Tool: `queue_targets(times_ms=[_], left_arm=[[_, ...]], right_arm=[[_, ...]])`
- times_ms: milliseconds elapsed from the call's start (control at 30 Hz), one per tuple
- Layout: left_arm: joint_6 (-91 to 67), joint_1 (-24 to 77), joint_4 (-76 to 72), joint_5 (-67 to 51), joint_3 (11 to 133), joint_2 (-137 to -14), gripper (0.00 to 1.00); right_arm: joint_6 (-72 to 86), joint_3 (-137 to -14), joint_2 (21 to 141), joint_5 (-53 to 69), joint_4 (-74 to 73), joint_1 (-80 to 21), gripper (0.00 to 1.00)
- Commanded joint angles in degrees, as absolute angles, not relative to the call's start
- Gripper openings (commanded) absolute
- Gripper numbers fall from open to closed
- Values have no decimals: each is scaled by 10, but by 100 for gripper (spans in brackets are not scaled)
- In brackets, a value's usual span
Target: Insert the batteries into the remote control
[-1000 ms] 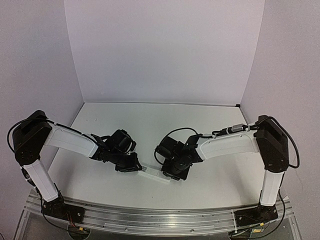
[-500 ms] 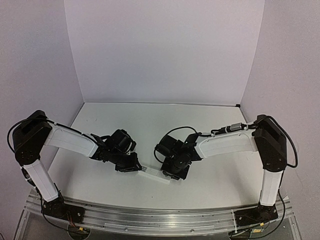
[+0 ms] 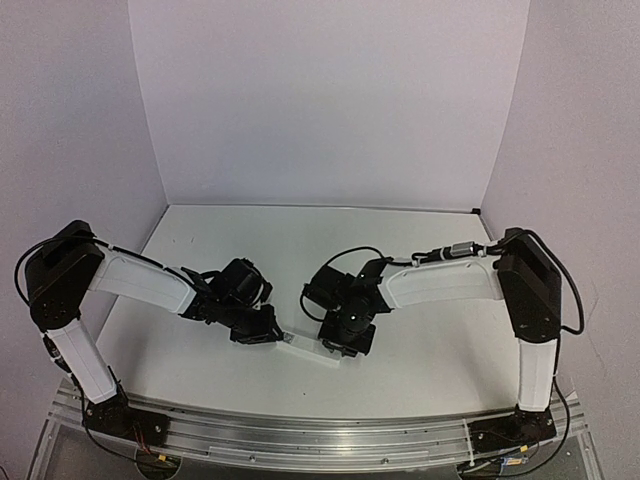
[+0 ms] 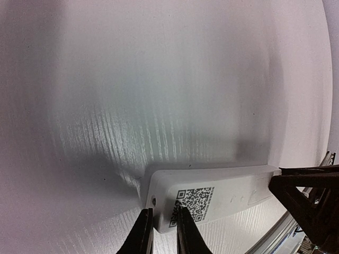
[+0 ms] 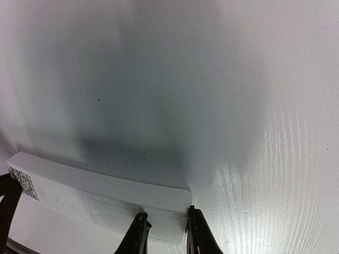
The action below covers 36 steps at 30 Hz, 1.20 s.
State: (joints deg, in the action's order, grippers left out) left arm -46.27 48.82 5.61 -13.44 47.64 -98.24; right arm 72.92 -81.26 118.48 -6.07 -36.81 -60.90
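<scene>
The white remote control (image 3: 308,348) lies back side up near the table's front edge, between the two arms. My left gripper (image 3: 268,336) is shut on its left end; in the left wrist view the fingers (image 4: 183,233) pinch the remote's (image 4: 222,193) corner by the QR label. My right gripper (image 3: 344,344) is shut on its right end; in the right wrist view (image 5: 165,221) the jaws straddle the remote's (image 5: 95,190) end at the battery cover panel (image 5: 114,210), which sits in place. The blue batteries are not in view.
The white table (image 3: 300,250) has purple walls at the back and sides. An aluminium rail (image 3: 320,432) runs along the front edge, close in front of the remote.
My right wrist and forearm have shifted a little to the left along the remote. The left arm and the remote have stayed about where they were.
</scene>
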Motion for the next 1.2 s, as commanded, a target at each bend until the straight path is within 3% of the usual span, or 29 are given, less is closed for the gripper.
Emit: queue_targets(times_ms=[0,200,667,1033,1100,1167], left_arm=[[-450,528,61,-223,462,-1025,15],[-452,531,59,-216,452,-1026,15],[-474,530,177,-54,500,-1019,18],[-468,528,184,-45,517,-1024,24],[-469,528,184,-43,519,-1021,24],[-470,528,184,-42,522,-1015,26]], right_arm=[[685,-828,1350,73,3,-638,15],[692,-839,1357,80,15,-641,14],[660,-670,1185,-33,-50,-630,24],[589,-633,1052,-91,-135,-622,45],[569,-623,1022,-104,-159,-620,51],[531,-616,990,-120,-190,-620,64]])
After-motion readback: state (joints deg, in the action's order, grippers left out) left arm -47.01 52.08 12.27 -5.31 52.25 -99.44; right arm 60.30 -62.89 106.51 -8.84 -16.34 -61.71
